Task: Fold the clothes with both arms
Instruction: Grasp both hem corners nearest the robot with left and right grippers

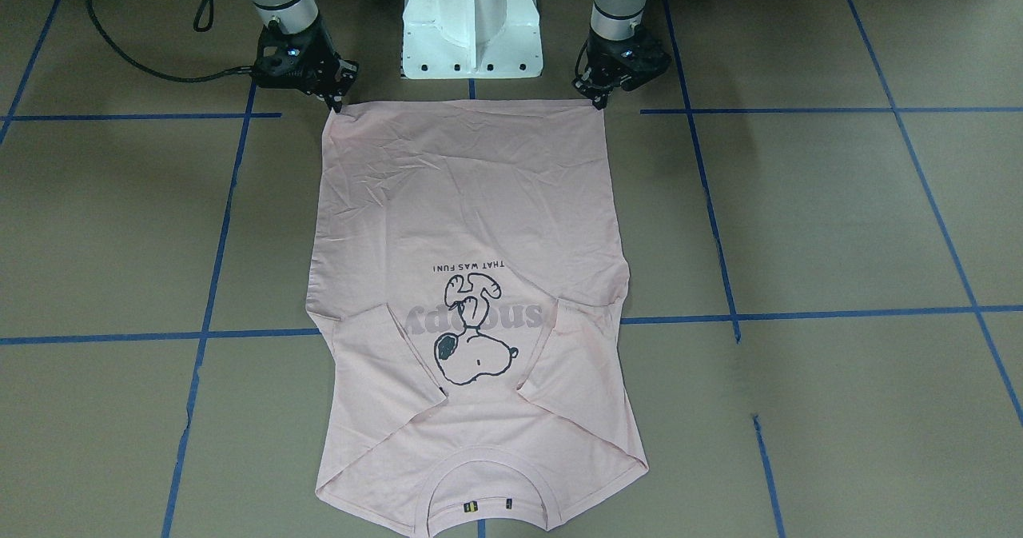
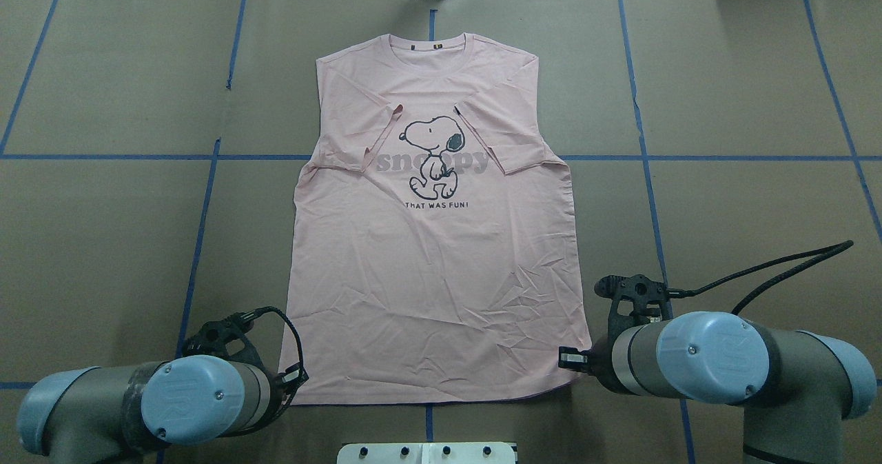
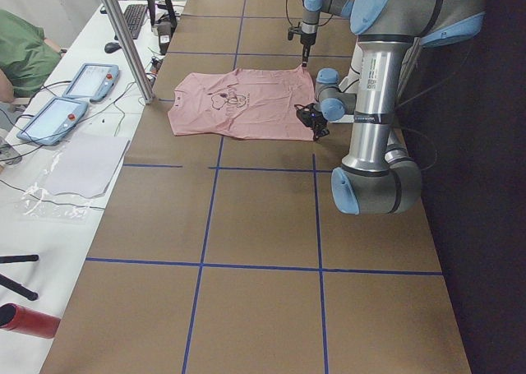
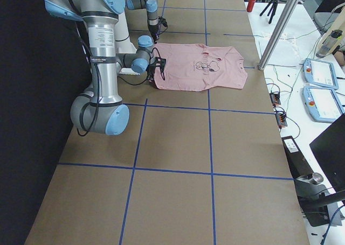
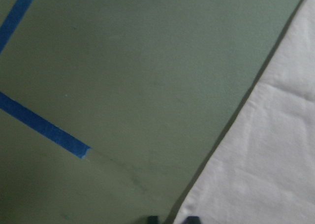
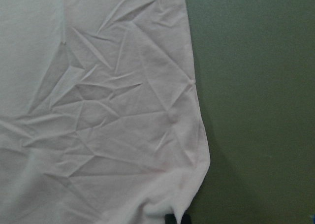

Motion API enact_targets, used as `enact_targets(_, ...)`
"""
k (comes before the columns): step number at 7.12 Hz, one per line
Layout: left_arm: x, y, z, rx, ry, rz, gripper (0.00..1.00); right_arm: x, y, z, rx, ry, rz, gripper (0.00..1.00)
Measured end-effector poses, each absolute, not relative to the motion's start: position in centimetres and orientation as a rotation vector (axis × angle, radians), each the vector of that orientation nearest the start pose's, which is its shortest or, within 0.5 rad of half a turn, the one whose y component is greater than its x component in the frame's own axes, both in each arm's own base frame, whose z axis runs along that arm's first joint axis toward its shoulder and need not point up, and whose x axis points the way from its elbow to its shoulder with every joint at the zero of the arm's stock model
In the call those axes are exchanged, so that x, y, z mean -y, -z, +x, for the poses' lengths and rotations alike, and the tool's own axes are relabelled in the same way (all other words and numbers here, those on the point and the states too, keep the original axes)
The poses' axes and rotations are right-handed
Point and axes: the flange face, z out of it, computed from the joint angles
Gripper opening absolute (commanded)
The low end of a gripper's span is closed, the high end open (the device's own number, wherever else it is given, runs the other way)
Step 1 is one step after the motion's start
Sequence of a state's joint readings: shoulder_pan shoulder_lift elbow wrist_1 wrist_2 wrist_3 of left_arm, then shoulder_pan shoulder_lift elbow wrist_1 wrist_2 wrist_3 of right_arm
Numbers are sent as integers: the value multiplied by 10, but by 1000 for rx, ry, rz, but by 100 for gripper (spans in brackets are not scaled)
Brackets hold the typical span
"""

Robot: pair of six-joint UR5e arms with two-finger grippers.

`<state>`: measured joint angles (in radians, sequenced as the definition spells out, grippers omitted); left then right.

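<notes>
The pale pink T-shirt (image 1: 471, 202) lies flat on the brown table with the Snoopy print up. Both sleeves are folded in over the chest and the collar points away from the robot (image 2: 434, 278). My left gripper (image 1: 598, 100) is at the hem's left corner (image 2: 293, 381). In the left wrist view the shirt's edge (image 5: 275, 150) runs in between its nearly closed fingertips. My right gripper (image 1: 336, 105) is at the hem's right corner (image 2: 575, 362). In the right wrist view the fabric (image 6: 98, 111) bunches towards its closed tips.
The white pedestal base (image 1: 471, 26) stands just behind the hem between the two arms. Blue tape lines (image 2: 200, 229) cross the table. In the exterior left view a side bench holds tablets (image 3: 70, 94), with a metal post (image 3: 123, 37) beside the shirt's collar end.
</notes>
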<state>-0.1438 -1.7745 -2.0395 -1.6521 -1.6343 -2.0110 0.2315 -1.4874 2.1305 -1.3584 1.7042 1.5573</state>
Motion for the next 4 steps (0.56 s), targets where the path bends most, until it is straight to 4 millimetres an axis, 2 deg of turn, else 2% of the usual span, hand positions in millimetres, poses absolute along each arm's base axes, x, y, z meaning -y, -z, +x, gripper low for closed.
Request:
enact_targets(2,203,-327,503,-771,530,-174,0,231,-340,-447,864,-147,-26,0)
enact_targets(4,203,-309,485,-802,491,-163,0,239,-336,-436,879,-152,-63,0)
